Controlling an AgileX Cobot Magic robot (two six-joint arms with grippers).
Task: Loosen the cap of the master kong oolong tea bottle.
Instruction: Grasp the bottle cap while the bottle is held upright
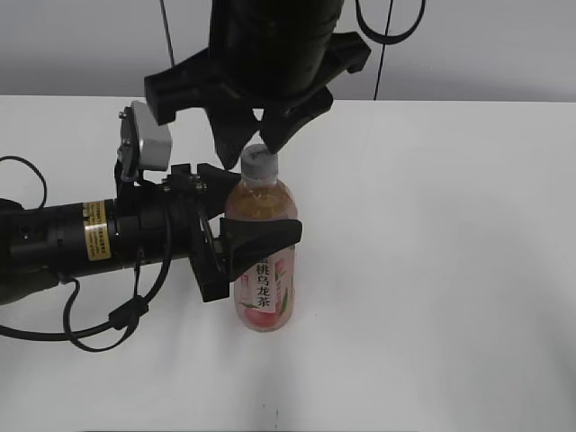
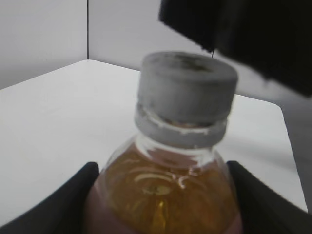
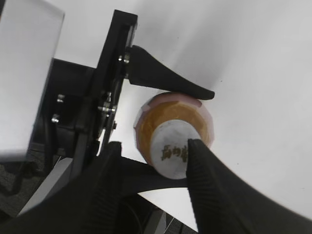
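Observation:
The master kong oolong tea bottle (image 1: 263, 270) stands upright on the white table, with amber tea and a pink-and-white label. Its white cap (image 1: 258, 160) sits on the neck. My left gripper (image 1: 256, 238) comes in from the left and is shut on the bottle's upper body. In the left wrist view its two fingers (image 2: 163, 209) press both sides of the bottle's shoulder (image 2: 161, 190) under the cap (image 2: 185, 87). My right gripper (image 1: 256, 139) hangs partly open right over the cap. In the right wrist view its fingers (image 3: 153, 146) straddle the cap (image 3: 170, 148); one finger overlaps the cap's edge.
The white table (image 1: 432, 270) stretches to the right of and in front of the bottle. The left arm's black body and cable (image 1: 72, 243) lie across the table's left side. A grey wall stands behind.

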